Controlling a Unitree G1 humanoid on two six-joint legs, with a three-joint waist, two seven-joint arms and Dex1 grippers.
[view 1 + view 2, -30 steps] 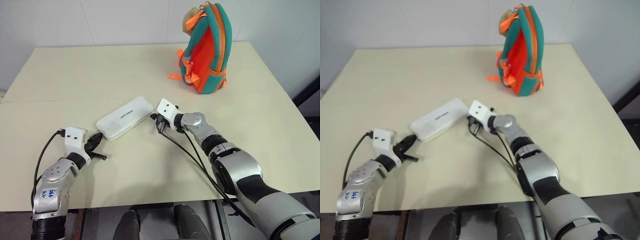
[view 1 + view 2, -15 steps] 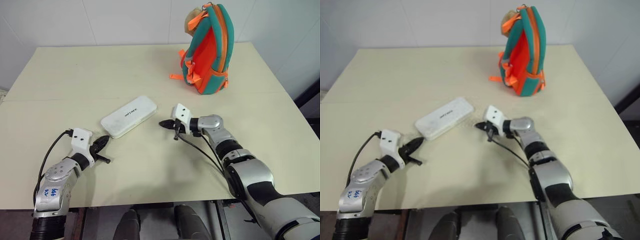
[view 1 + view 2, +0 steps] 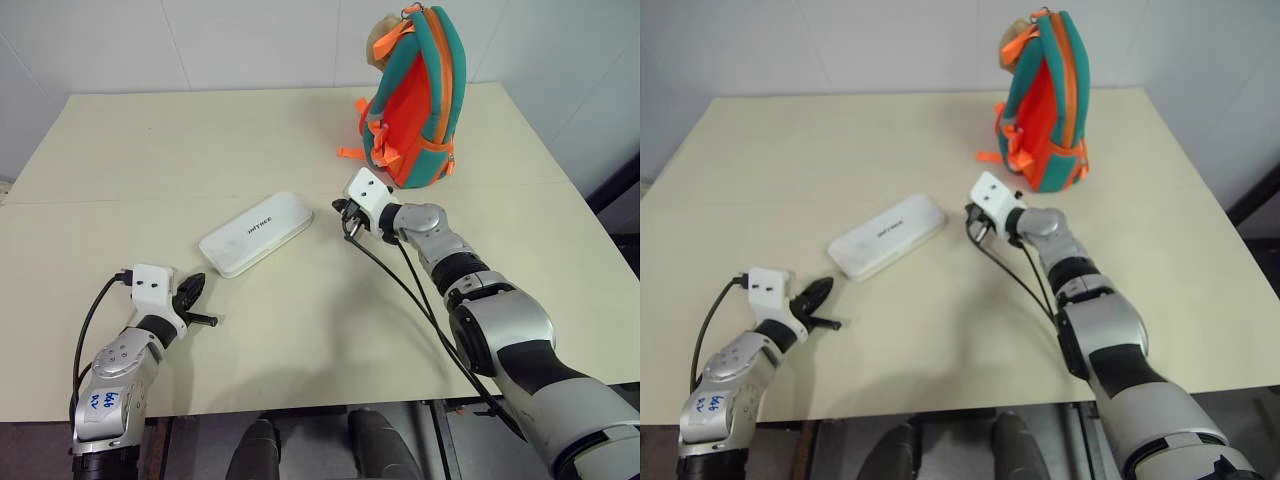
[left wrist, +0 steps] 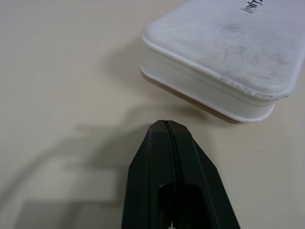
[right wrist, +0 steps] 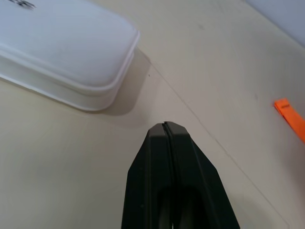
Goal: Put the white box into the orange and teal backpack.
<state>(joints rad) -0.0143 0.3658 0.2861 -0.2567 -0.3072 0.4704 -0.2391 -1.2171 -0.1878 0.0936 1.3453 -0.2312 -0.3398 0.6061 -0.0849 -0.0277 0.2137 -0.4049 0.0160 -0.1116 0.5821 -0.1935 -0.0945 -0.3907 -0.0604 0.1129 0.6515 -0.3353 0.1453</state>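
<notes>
The white box (image 3: 256,233) lies flat on the table, a little left of the middle, with dark lettering on top. At the far right of the table the orange and teal backpack (image 3: 415,100) stands upright, a beige plush piece at its top. My left gripper (image 3: 196,282) is shut and empty, low over the table just short of the box's near left end (image 4: 228,62). To the right of the box's far end, my right gripper (image 3: 343,210) is shut and empty between box and backpack. It touches neither.
The beige table (image 3: 150,150) has bare room to the left and behind the box. A loose orange strap (image 3: 349,153) trails from the backpack's base toward the right gripper. The table's near edge runs just behind my left arm.
My right gripper has left the box's right end and moved up and right, toward the backpack. The box lies slightly further right than before. The left gripper has hardly moved.
</notes>
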